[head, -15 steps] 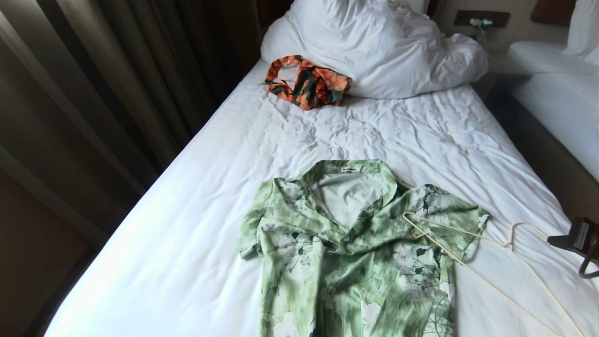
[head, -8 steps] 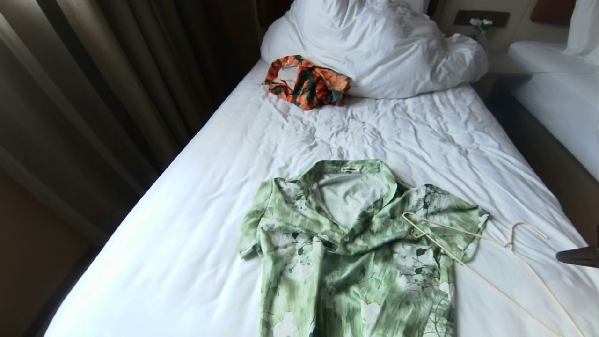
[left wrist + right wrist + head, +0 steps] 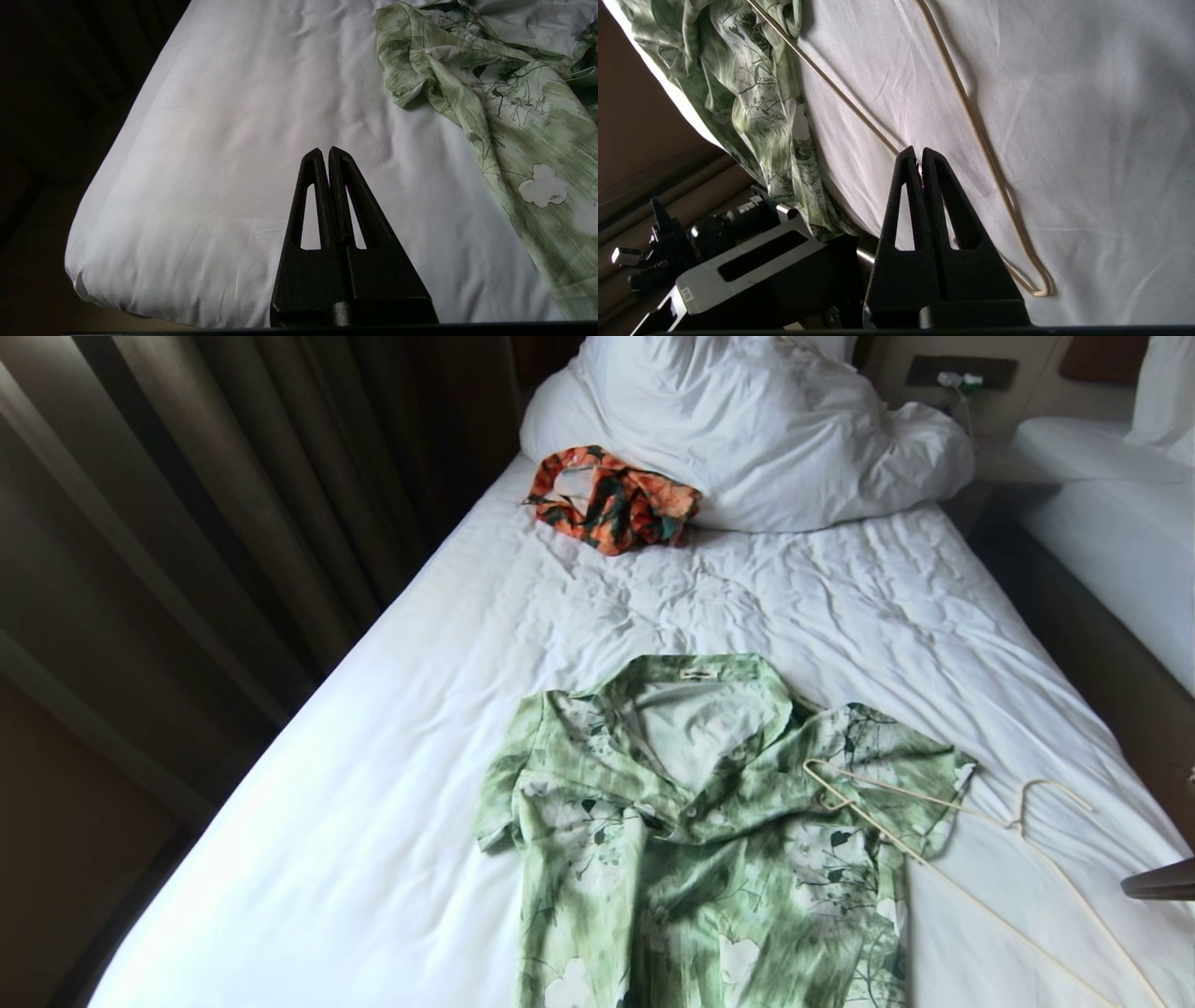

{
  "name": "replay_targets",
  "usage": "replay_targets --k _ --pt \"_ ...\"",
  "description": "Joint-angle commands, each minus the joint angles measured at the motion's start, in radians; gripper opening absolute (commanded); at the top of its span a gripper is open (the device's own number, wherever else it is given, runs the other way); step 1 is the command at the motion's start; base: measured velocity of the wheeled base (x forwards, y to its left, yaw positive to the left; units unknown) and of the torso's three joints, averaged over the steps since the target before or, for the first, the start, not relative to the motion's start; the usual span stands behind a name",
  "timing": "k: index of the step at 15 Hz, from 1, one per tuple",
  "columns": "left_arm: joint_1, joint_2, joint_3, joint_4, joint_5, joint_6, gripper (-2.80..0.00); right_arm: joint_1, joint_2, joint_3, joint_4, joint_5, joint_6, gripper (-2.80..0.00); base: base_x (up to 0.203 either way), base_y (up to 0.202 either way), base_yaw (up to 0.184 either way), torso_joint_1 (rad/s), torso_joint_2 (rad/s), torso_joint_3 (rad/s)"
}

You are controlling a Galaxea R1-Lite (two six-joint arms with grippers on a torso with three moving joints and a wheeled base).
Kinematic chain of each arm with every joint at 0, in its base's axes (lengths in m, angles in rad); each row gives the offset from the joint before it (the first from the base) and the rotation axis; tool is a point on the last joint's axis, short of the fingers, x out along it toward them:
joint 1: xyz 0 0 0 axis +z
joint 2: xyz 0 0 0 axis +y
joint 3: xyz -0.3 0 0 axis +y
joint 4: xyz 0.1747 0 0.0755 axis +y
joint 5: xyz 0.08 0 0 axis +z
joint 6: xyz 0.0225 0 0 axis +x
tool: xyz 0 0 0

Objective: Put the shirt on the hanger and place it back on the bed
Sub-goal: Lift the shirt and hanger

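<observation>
The light green flowered shirt (image 3: 709, 831) lies flat on the bed (image 3: 653, 597), collar towards the pillow. The thin cream hanger (image 3: 1013, 822) lies on the sheet to its right, with one end resting on the shirt's sleeve. My right gripper (image 3: 1131, 887) shows as a dark sliver at the right edge. It hovers shut and empty (image 3: 920, 151) just above the sheet, between the hanger's (image 3: 971, 116) two wires and touching neither; the shirt (image 3: 752, 93) is to one side. My left gripper (image 3: 325, 151) is parked, shut and empty, over bare sheet near the bed's left corner, with the shirt (image 3: 504, 107) off to its right.
An orange-and-teal garment (image 3: 611, 499) lies against the bunched white duvet (image 3: 747, 420) at the head. Dark curtains (image 3: 187, 523) run along the left side. A second white bed (image 3: 1111, 523) stands to the right across a narrow gap. Part of my own body (image 3: 738, 261) shows below the bed's edge.
My right gripper has sunk lower at the right edge of the head view and turned, so only a thin sliver of it shows. The shirt, hanger and left arm have not moved.
</observation>
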Motion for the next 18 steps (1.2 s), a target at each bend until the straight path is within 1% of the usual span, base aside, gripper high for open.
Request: replay_targets --k 1,2,3,4,6,7,8,10,12,14,16,18 --pt "0.000 0.001 0.000 0.000 0.000 0.000 -2.80 -0.001 0.042 -0.016 0.015 0.008 -0.020 -2.80 0.000 0.000 0.000 0.000 0.00 0.000" --pt "0.000 0.001 0.000 0.000 0.000 0.000 -2.80 -0.001 0.046 -0.011 0.018 0.014 -0.050 -2.80 0.000 0.000 0.000 0.000 0.00 0.000" --pt "0.000 0.001 0.000 0.000 0.000 -0.001 -2.80 -0.007 0.062 -0.009 0.030 0.019 -0.138 -2.80 0.000 0.000 0.000 0.000 0.00 0.000" --pt "0.000 0.001 0.000 0.000 0.000 0.000 -2.80 -0.023 0.083 -0.013 0.059 0.023 -0.194 -2.80 0.000 0.000 0.000 0.000 0.00 0.000" --pt "0.000 0.001 0.000 0.000 0.000 0.000 -2.80 -0.031 0.106 -0.026 0.081 0.042 -0.208 -2.80 0.000 0.000 0.000 0.000 0.00 0.000" --pt "0.000 0.001 0.000 0.000 0.000 0.000 -2.80 -0.030 0.114 -0.030 0.081 0.061 -0.211 0.00 0.000 0.000 0.000 0.000 0.00 0.000" --pt "0.000 0.001 0.000 0.000 0.000 0.000 -2.80 -0.029 0.118 -0.033 0.082 0.088 -0.222 0.00 0.000 0.000 0.000 0.000 0.00 0.000" --pt "0.000 0.001 0.000 0.000 0.000 0.000 -2.80 -0.029 0.136 -0.032 0.087 0.131 -0.293 0.00 0.000 0.000 0.000 0.000 0.00 0.000" --pt "0.000 0.001 0.000 0.000 0.000 0.000 -2.80 -0.024 0.152 -0.031 0.087 0.140 -0.309 0.00 0.000 0.000 0.000 0.000 0.00 0.000" --pt "0.000 0.001 0.000 0.000 0.000 0.000 -2.80 -0.004 0.167 -0.031 0.086 0.141 -0.349 0.00 0.000 0.000 0.000 0.000 0.00 0.000" --pt "0.000 0.001 0.000 0.000 0.000 0.000 -2.80 0.021 0.182 -0.031 0.084 0.167 -0.362 0.00 0.000 0.000 0.000 0.000 0.00 0.000" --pt "0.000 0.001 0.000 0.000 0.000 0.000 -2.80 0.040 0.184 -0.030 0.084 0.176 -0.362 0.00 0.000 0.000 0.000 0.000 0.00 0.000"
